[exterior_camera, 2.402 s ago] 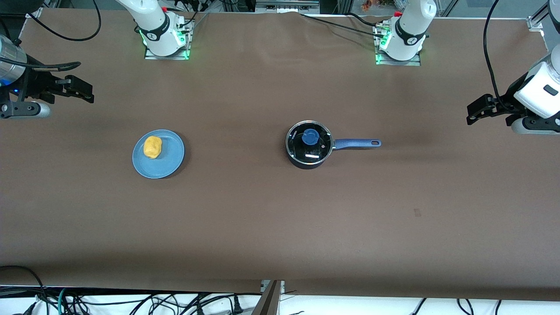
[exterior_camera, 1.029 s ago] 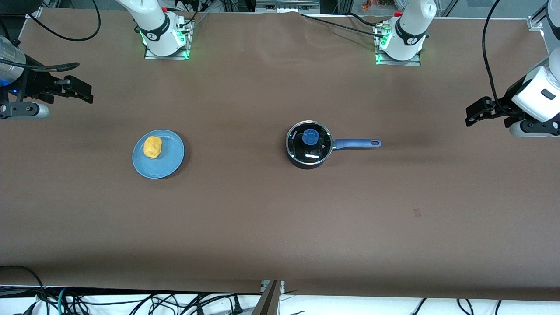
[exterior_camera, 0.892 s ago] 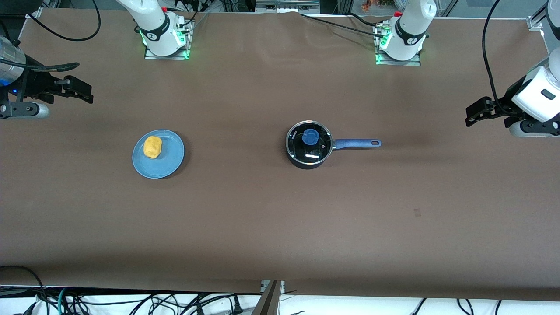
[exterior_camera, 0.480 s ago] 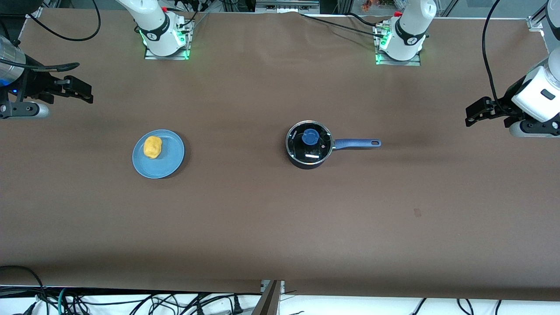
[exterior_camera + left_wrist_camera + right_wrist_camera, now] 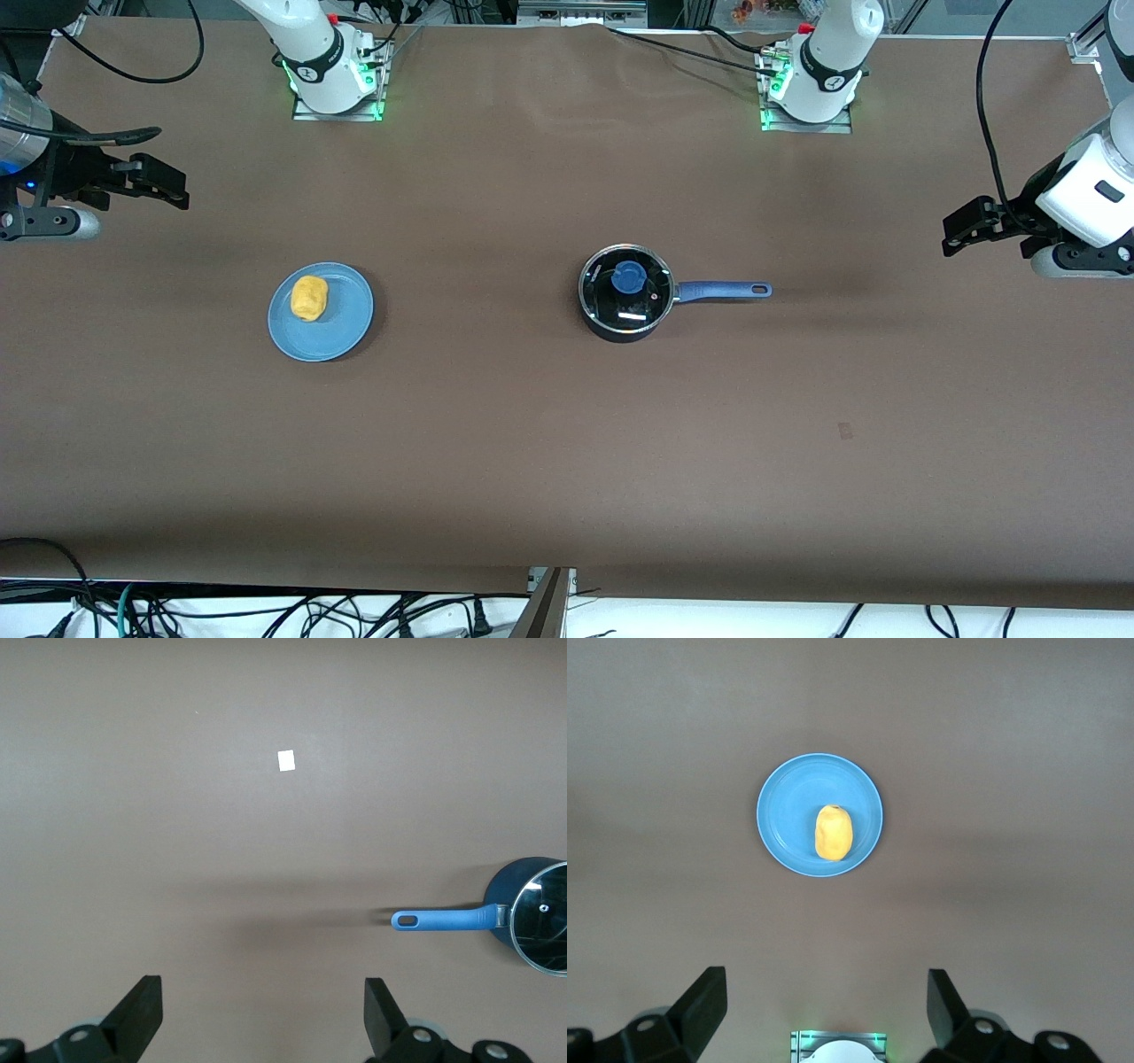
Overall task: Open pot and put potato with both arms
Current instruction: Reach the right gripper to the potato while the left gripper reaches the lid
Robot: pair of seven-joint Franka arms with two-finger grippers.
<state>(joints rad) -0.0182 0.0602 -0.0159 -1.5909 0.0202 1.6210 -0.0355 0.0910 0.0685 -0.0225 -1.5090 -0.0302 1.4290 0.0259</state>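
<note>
Both grippers hang high at the table's ends with fingers spread wide and holding nothing: the left gripper (image 5: 957, 232) over the brown table (image 5: 567, 443) at the left arm's end, the right gripper (image 5: 173, 188) at the right arm's end. Each arm is partly cut off by the front view's edge. The saucepan (image 5: 625, 292) sits mid-table, its glass lid (image 5: 625, 285) on, blue handle (image 5: 722, 290) pointing toward the left arm's end. The potato (image 5: 309, 298) lies on the light-blue plate (image 5: 347, 323), toward the right arm's end.
</note>
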